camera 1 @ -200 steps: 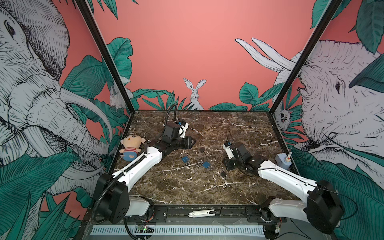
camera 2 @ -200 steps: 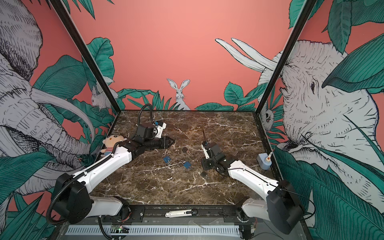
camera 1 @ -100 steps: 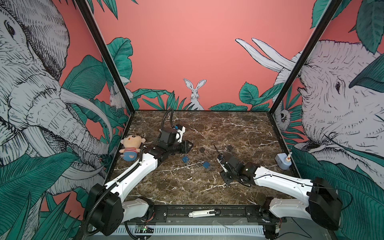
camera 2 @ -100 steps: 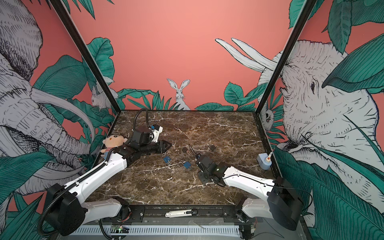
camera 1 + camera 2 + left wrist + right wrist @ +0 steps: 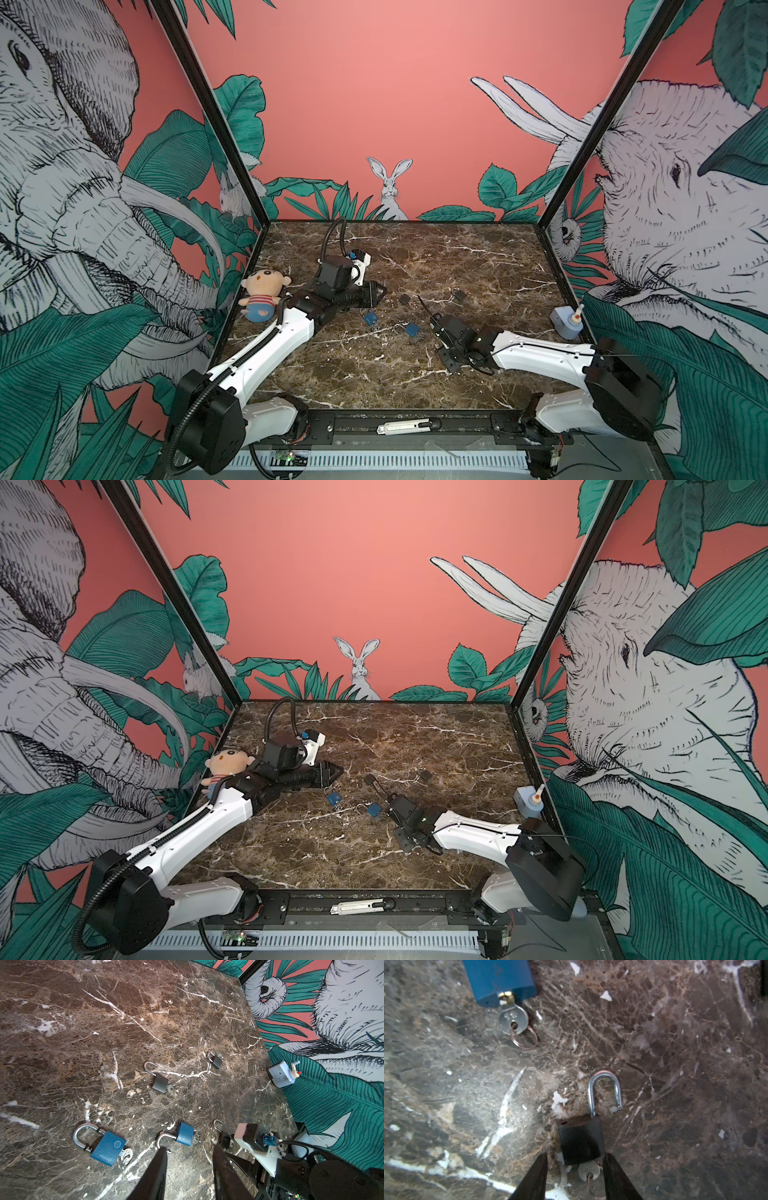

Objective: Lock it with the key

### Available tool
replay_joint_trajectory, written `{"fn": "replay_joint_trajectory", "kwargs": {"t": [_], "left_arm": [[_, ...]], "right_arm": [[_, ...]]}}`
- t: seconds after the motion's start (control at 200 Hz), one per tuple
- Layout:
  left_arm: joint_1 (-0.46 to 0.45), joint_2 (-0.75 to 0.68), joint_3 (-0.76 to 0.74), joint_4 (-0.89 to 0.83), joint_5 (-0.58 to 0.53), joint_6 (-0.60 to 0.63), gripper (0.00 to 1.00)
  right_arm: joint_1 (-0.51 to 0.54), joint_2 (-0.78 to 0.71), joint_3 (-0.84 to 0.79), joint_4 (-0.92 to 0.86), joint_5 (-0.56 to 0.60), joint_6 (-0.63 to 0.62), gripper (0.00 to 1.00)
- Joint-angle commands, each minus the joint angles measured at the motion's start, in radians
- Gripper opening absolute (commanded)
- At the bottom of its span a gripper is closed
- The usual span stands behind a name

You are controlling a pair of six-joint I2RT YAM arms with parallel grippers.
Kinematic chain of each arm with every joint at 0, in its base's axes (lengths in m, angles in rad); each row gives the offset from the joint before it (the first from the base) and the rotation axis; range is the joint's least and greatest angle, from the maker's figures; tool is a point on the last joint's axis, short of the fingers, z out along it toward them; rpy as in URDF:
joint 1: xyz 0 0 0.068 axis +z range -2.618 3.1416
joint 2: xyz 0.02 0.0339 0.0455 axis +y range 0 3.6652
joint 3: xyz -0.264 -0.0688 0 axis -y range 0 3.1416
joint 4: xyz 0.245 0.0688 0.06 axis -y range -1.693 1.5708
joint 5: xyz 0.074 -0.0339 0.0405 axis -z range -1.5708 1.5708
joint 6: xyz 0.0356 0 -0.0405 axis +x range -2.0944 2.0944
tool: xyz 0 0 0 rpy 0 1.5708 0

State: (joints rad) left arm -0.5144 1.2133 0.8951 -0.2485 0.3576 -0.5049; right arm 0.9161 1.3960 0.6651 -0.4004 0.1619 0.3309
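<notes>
the right tool [image 5: 576, 1156] stands narrowly open, its fingers [image 5: 537, 1176] either side of the key [image 5: 588, 1169] that sits in the black padlock [image 5: 581, 1140]; nothing is clamped. this padlock lies flat near the middle of the surface [image 5: 675, 1043] with its shackle [image 5: 604, 1088] swung open. near it is a small blue padlock [image 5: 500, 978], whose key head [image 5: 513, 1019] bears stamped marks too blurred to read. the left tool [image 5: 189, 1147] is narrowly open and empty. a larger blue padlock [image 5: 108, 1148] shows a round emblem [image 5: 117, 1144]; any lettering is too small to read.
</notes>
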Motion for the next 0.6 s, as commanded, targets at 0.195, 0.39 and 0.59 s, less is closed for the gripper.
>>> {"fn": "replay_joint_trajectory", "kwargs": {"t": [0.195,0.39,0.59], "left_arm": [[0.003,0.006,0.002,0.015,0.018,-0.005,0.39],[0.002,0.015,0.007,0.023,0.024,-0.015,0.39],[0.004,0.015,0.011,0.022,0.020,-0.016,0.39]], "right_arm": [[0.006,0.041,0.011,0.024,0.055,-0.010,0.43],[0.007,0.068,0.022,0.030,0.055,-0.016,0.35],[0.007,0.082,0.019,0.043,0.047,-0.017,0.34]]}}
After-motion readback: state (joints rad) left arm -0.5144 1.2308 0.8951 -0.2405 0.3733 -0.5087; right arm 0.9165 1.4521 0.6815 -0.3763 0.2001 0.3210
